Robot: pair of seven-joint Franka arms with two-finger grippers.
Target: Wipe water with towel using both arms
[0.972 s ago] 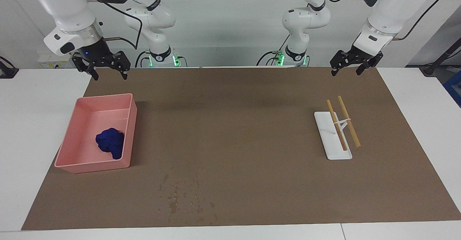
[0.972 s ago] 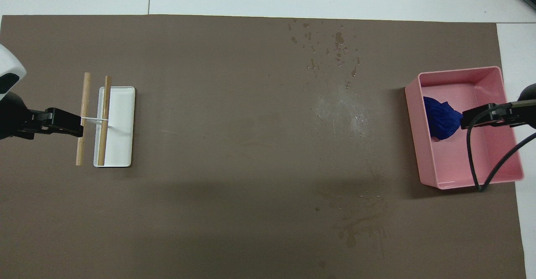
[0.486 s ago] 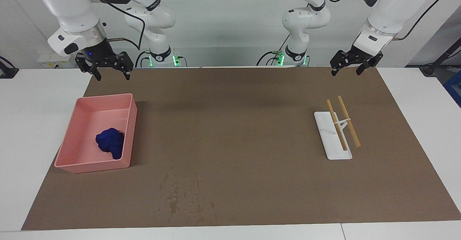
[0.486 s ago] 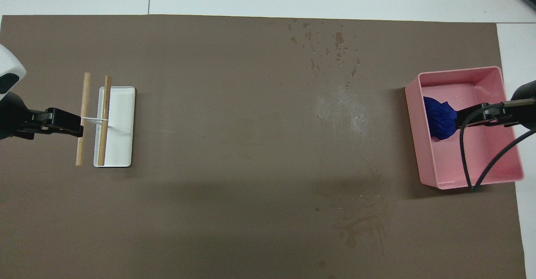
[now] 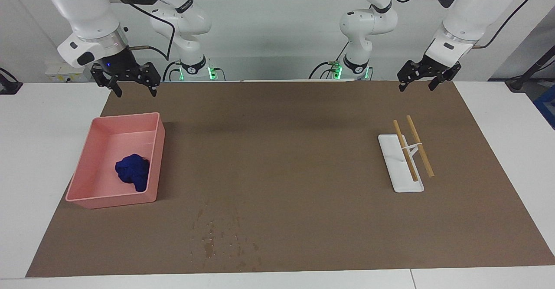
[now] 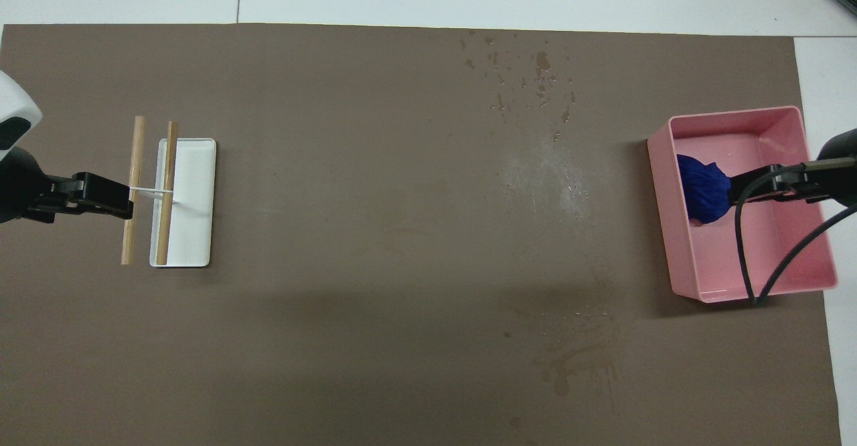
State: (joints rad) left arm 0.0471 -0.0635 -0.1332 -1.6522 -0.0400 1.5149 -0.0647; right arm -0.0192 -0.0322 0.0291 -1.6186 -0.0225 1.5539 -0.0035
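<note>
- Right gripper (image 5: 133, 90) up in the air over the pink tray; fingers spread wide, nothing between them
- From overhead its black tip (image 6: 770, 187) covers part of the tray and the edge of the towel, but the facing view shows it high and clear of both
- Left gripper (image 5: 417, 85) raised over the mat at the left arm's end; fingers wide, empty
- Overhead, the left gripper's tip overlaps the outer stick of the rack; facing view shows it well above, not touching
- Towel (image 5: 133, 172): blue, bunched, lying in the tray (image 5: 89, 161), against the long wall that faces mid-table, toward the tray's end farther from the robots
- Tray sits on the mat (image 5: 282, 150) at the right arm's end
- Water (image 5: 217, 237): scatter of dark specks and blotches on the mat, farther from the robots than the tray, near the mat's edge, a little toward mid-table from the tray
- More wet marks overhead: a pale smear mid-mat and a faint dried-looking trail nearer to the robots
- Rack (image 5: 401, 165): white base with two wooden sticks (image 5: 418, 146) propped slantwise on it, at the left arm's end, well apart from tray and water
</note>
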